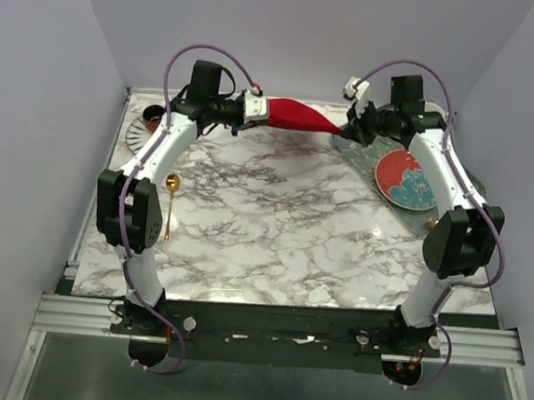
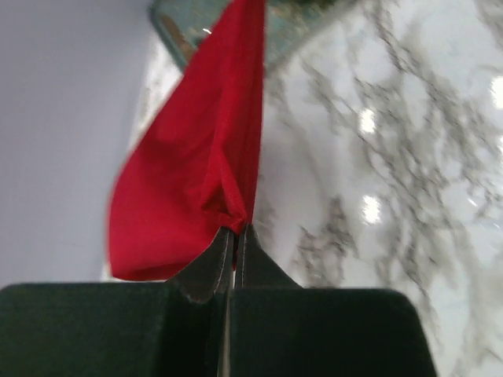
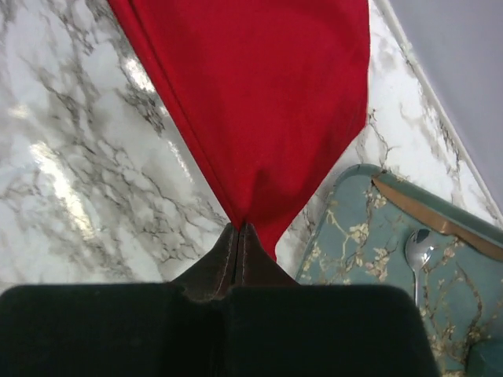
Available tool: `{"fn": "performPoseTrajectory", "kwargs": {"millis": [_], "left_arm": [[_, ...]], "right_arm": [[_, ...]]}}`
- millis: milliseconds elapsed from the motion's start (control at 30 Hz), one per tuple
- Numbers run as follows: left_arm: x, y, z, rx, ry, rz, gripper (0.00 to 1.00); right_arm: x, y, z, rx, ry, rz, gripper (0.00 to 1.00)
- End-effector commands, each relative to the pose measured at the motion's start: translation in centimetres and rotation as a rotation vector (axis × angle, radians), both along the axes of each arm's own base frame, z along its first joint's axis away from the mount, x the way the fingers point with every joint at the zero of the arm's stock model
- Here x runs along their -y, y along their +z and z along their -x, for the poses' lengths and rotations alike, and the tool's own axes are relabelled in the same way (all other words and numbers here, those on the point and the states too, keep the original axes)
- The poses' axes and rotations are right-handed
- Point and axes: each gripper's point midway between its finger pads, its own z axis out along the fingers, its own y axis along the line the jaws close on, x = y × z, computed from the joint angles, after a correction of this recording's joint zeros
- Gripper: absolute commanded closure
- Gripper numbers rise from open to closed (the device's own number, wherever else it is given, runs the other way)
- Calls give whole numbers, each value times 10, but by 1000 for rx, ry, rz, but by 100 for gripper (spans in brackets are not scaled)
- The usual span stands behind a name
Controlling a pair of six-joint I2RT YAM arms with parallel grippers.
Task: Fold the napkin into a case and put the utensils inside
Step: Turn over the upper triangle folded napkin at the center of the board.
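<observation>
The red napkin (image 1: 298, 117) hangs in the air above the back of the table, stretched between both grippers as a loose, twisted band; no flat case shows. My left gripper (image 1: 261, 111) is shut on its left end, the cloth (image 2: 189, 181) bunched at the fingertips of that gripper (image 2: 236, 228). My right gripper (image 1: 348, 128) is shut on the right end, the cloth (image 3: 259, 102) fanning out from that gripper's (image 3: 240, 226) tips. Of the utensils, a gold spoon (image 1: 169, 205) lies on the marble at the left, beside the left arm.
A teal flowered tray (image 3: 369, 236) lies under the right gripper and holds a brown knife-like utensil and a silver spoon (image 3: 416, 247). A round red patterned plate (image 1: 407, 178) sits at the right. A small dish (image 1: 148, 119) stands at the back left corner.
</observation>
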Motion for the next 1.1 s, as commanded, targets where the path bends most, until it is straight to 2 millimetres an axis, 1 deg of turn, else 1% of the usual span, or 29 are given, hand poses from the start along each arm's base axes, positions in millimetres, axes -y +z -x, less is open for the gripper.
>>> {"fn": "performPoseTrajectory", "kwargs": {"millis": [0, 33, 67, 100, 133, 167, 200, 233, 267, 300, 333, 433, 567, 600, 767, 833, 867, 900, 933, 967, 1000, 1033, 1067], "left_arm": [[-14, -91, 46, -23, -92, -147, 100], [-19, -118, 68, -40, -123, -185, 100], [-21, -131, 78, -49, -133, -207, 100], [-21, -142, 91, -70, -151, -223, 100], [-26, -162, 112, -84, -186, -254, 100], [-29, -174, 123, -98, -201, -285, 100], [-32, -183, 135, -115, -217, -306, 100], [-35, -195, 152, -139, -233, -320, 100], [-37, -200, 159, -137, -243, -330, 100], [-40, -205, 165, -144, -250, -345, 100], [-42, -213, 176, -159, -260, -357, 100], [-48, -223, 195, -154, -305, -391, 100], [-47, -227, 206, -117, -361, -432, 100], [-49, -229, 212, -122, -388, -447, 100], [-52, -233, 225, -106, -437, -503, 100], [-54, -236, 235, -103, -463, -520, 100], [-55, -236, 237, -96, -469, -530, 95], [-55, -237, 239, -91, -472, -530, 87], [-57, -236, 243, -84, -473, -535, 76], [-57, -235, 244, -79, -474, -536, 65], [-59, -234, 244, -77, -463, -540, 52], [-59, -227, 242, -61, -447, -536, 48], [-59, -223, 240, -61, -429, -537, 45]], "right_arm": [[3, -76, 16, 96, 46, 203, 100], [-11, -85, 23, 132, 87, 223, 99], [-10, -118, 49, 105, 141, 278, 99], [-9, -131, 58, 115, 153, 324, 100], [-23, -137, 65, 151, 192, 337, 100], [-23, -147, 76, 155, 220, 363, 99], [-20, -170, 93, 118, 239, 401, 99], [-26, -177, 104, 122, 271, 417, 99], [-27, -182, 111, 129, 293, 431, 99], [-23, -193, 125, 116, 310, 452, 99], [-28, -194, 131, 132, 331, 458, 99], [-32, -202, 146, 125, 366, 475, 100], [-35, -211, 157, 105, 397, 505, 100], [-35, -212, 158, 102, 402, 512, 99], [-37, -220, 175, 87, 453, 542, 100], [-37, -221, 180, 88, 471, 557, 99], [-36, -223, 182, 84, 480, 566, 99], [-36, -223, 185, 80, 485, 567, 99], [-36, -225, 190, 64, 496, 571, 94], [-37, -224, 192, 58, 501, 569, 84], [-40, -218, 192, 62, 499, 556, 75], [-40, -215, 195, 48, 500, 555, 64], [-40, -211, 195, 45, 493, 548, 45]]}}
